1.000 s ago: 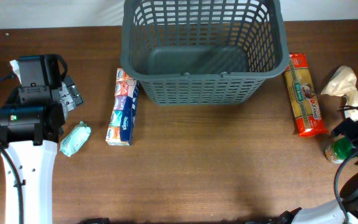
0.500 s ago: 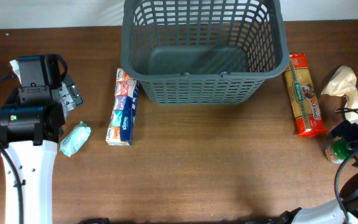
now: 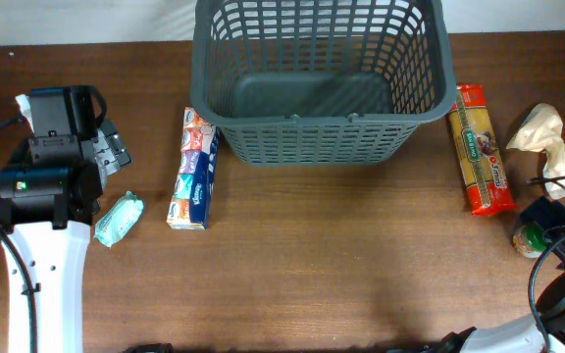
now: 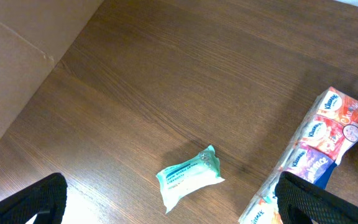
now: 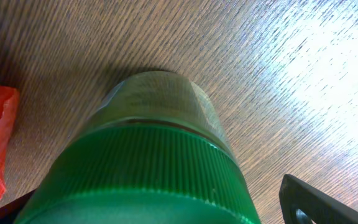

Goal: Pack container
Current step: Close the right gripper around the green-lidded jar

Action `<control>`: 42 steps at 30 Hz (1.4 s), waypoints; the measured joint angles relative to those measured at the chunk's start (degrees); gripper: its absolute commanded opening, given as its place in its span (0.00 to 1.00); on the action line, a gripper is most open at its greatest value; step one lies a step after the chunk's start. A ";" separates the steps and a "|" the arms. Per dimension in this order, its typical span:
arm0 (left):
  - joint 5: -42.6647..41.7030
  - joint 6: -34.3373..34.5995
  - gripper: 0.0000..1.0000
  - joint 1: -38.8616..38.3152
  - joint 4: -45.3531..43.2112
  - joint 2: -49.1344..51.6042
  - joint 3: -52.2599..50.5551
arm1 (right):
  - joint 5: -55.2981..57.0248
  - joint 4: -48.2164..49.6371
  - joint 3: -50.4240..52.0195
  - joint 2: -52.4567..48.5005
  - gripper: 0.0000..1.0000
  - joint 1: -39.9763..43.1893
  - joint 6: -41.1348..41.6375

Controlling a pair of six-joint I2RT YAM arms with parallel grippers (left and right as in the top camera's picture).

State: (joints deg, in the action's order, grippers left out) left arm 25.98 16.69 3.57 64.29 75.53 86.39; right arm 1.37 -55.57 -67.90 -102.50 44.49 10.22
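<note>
Shifted slightly nearer the green-lidded jar, the right tool is held spread, and the jar could be toppled if clipped off-centre.

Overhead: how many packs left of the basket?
2. The tissue multipack lies beside the left wall of the basket; the teal wipes pouch lies by the left arm. The arm could hide more.

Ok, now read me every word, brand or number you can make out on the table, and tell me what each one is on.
"Kleenex": blue oval logos on the tissue multipack, just legible in the left wrist view.
Long red and yellow packet: label print too small to read.
Green wipes packet: print blurred, unreadable.
Green-lidded jar: no legible text.
Basket: no text visible.
</note>
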 measured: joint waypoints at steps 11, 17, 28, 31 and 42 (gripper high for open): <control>0.00 0.00 1.00 0.00 0.00 0.00 0.00 | 0.74 0.39 0.00 0.00 0.99 0.00 0.15; 0.00 0.00 1.00 0.00 0.00 0.00 0.00 | 0.70 0.74 0.00 -1.84 0.99 0.00 0.33; 0.00 0.00 1.00 0.00 0.00 0.00 0.00 | 0.70 2.10 0.00 -3.87 0.99 0.00 0.31; 0.00 0.00 1.00 0.00 0.00 0.00 0.00 | 0.48 2.10 0.00 -4.94 0.99 0.00 0.35; 0.00 0.00 1.00 0.00 0.00 0.00 0.00 | -1.18 2.56 -0.04 -5.27 0.04 0.00 0.42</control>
State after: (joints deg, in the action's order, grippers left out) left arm 25.98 16.69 3.57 64.29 75.53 86.39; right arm 0.19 -53.01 -67.94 -107.77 44.49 10.63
